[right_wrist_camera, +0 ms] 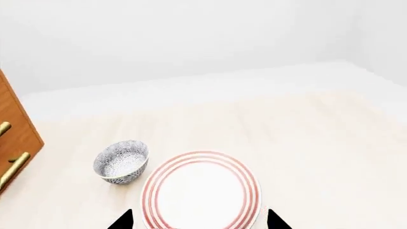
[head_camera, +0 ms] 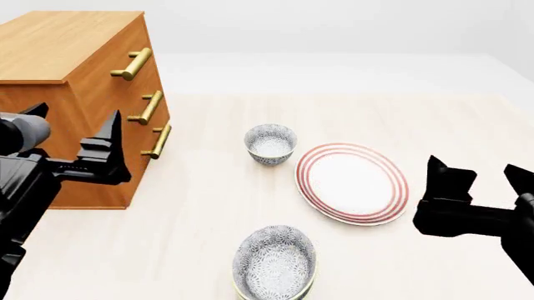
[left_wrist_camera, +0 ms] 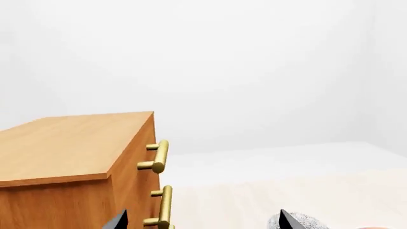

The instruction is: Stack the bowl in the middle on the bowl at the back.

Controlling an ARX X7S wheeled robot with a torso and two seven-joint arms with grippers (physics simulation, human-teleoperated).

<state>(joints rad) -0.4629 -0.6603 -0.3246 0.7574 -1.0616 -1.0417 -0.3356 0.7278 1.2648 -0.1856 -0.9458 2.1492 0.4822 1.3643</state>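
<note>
the bowl in the middle (head_camera: 274, 261) sat between both wide-open grippers, slightly nearer the left gripper than the right gripper.

near bowl (head_camera: 274, 262) btm cut by edge; plate (right_wrist_camera: 202, 191) cut in wrist views

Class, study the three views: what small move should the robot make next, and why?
Probably bring the left gripper over the nearer bowl. Both grippers are open and empty, that bowl sits untouched, and the plate lies between the right gripper and the bowls, so the left side looks freer.
</note>
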